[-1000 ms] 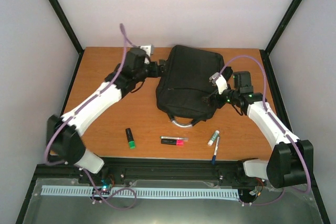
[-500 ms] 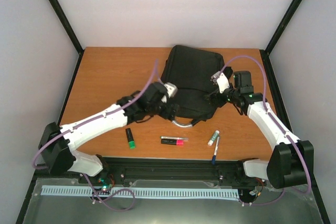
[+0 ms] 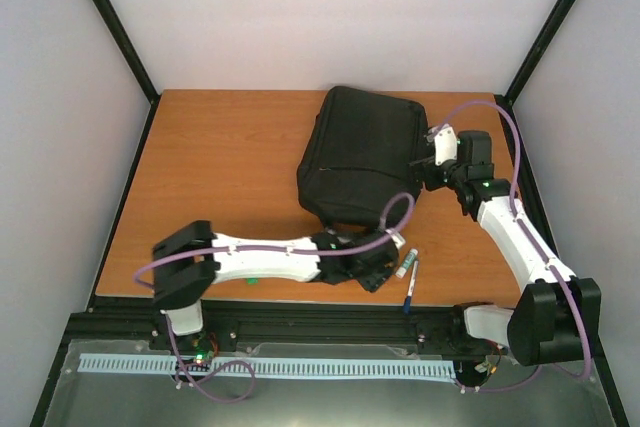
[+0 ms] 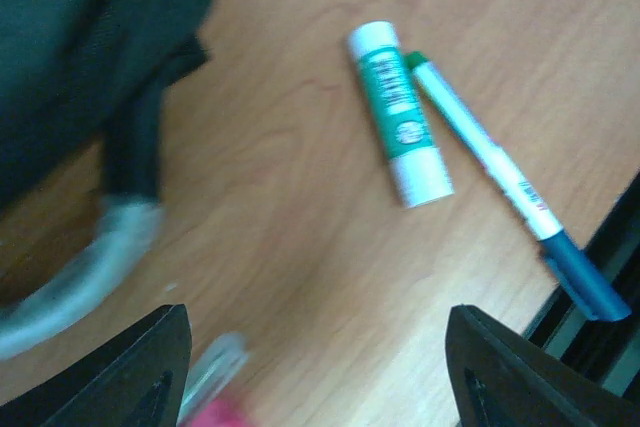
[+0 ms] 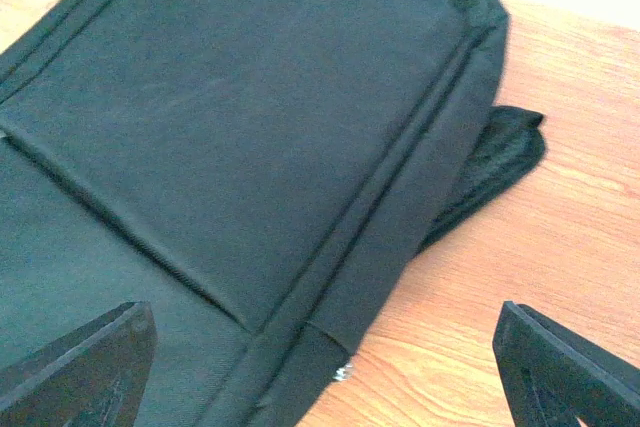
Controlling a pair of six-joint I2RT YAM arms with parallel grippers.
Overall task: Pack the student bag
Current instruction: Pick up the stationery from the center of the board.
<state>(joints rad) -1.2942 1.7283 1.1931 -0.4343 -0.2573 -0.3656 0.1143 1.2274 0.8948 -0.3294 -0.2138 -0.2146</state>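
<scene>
The black student bag (image 3: 360, 152) lies at the back right of the table, its grey loop handle (image 4: 70, 282) pointing toward the front. My left gripper (image 3: 376, 269) is open and empty, low over the table just in front of the bag; in the left wrist view (image 4: 320, 377) a green-and-white glue stick (image 4: 400, 115) and a blue-capped pen (image 4: 505, 182) lie ahead of it, and a blurred pink highlighter (image 4: 215, 392) is by its left finger. My right gripper (image 3: 423, 167) is open and empty at the bag's right edge (image 5: 230, 127).
The glue stick (image 3: 405, 263) and pen (image 3: 411, 287) lie near the table's front edge, right of my left gripper. My left arm stretches along the front edge and hides the items under it. A black strap end (image 5: 500, 152) sticks out from the bag's right side.
My left arm has swung from the bag's back left corner down to the front, over the pens. My right gripper has moved back along the bag's right edge.
</scene>
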